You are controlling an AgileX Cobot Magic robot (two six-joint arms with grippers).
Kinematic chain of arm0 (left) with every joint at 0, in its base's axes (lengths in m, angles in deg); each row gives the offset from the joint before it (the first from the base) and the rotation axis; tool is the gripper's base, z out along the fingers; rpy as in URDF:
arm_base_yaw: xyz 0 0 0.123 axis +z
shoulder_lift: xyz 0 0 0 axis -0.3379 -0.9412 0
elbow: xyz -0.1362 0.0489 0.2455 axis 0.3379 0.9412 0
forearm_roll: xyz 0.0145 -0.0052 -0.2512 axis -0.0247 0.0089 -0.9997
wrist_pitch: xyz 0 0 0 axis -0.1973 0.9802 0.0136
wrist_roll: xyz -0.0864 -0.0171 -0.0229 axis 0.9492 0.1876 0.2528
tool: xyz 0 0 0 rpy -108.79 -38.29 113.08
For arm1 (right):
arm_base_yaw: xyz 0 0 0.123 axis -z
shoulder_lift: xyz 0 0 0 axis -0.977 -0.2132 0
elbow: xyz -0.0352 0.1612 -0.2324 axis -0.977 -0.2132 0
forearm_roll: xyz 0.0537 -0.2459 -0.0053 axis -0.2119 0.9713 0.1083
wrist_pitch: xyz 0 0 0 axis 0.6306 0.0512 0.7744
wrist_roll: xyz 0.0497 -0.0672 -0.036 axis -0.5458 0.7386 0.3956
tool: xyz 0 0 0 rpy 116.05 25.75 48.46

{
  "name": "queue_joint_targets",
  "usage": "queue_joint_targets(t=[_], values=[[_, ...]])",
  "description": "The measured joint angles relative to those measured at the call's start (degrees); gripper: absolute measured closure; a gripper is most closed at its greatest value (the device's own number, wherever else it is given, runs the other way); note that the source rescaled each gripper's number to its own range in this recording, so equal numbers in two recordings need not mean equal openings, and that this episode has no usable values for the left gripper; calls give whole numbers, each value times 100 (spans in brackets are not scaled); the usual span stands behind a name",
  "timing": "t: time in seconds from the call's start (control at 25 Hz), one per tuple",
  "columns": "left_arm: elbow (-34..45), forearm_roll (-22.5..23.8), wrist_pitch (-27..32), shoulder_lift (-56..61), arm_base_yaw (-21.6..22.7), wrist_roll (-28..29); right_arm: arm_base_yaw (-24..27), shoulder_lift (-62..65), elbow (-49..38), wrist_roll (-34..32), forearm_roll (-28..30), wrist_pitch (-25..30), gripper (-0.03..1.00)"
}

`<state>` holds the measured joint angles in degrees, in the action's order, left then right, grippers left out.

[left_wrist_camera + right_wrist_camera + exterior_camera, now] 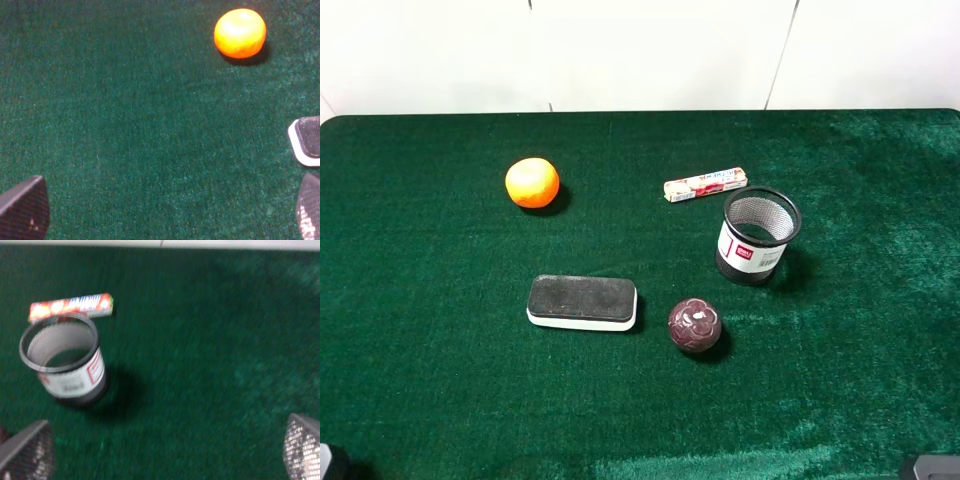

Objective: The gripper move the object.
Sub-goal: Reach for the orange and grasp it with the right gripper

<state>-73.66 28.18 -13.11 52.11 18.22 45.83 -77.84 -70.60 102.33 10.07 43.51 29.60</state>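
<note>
The orange fruit-like ball point(532, 183) lies on the green cloth at the back left, with nothing touching it. In the left wrist view it point(240, 32) sits well ahead of my left gripper point(167, 212), off to one side. That gripper's fingers point(25, 210) are spread wide, open and empty. My right gripper point(165, 452) is also open and empty, and its fingers point(302, 450) stand apart over bare cloth. The exterior view shows only small bits of the arms, at the bottom corners.
A black and white board eraser point(582, 302) lies in the middle, and its corner shows in the left wrist view point(307, 142). A dark maroon patterned ball point(694, 325) sits beside it. A black mesh cup point(758, 237) point(62, 362) stands upright at the right. A candy roll point(705, 184) point(70, 306) lies behind the cup.
</note>
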Motion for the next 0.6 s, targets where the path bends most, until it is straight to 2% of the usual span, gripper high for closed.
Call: queue_joint_targets(t=[0.12, 0.4, 0.48, 0.6], values=[[0, 0, 0, 0, 0, 0, 0, -640, 159, 217, -197, -217, -3], [0, 0, 0, 0, 0, 0, -41, -2382, 870, 432, -202, -426, -3], [0, 0, 0, 0, 0, 0, -241, -2895, 1140, 469, -160, -483, -3], [0, 0, 0, 0, 0, 0, -808, -3700, 1598, 433, 49, -632, -3]])
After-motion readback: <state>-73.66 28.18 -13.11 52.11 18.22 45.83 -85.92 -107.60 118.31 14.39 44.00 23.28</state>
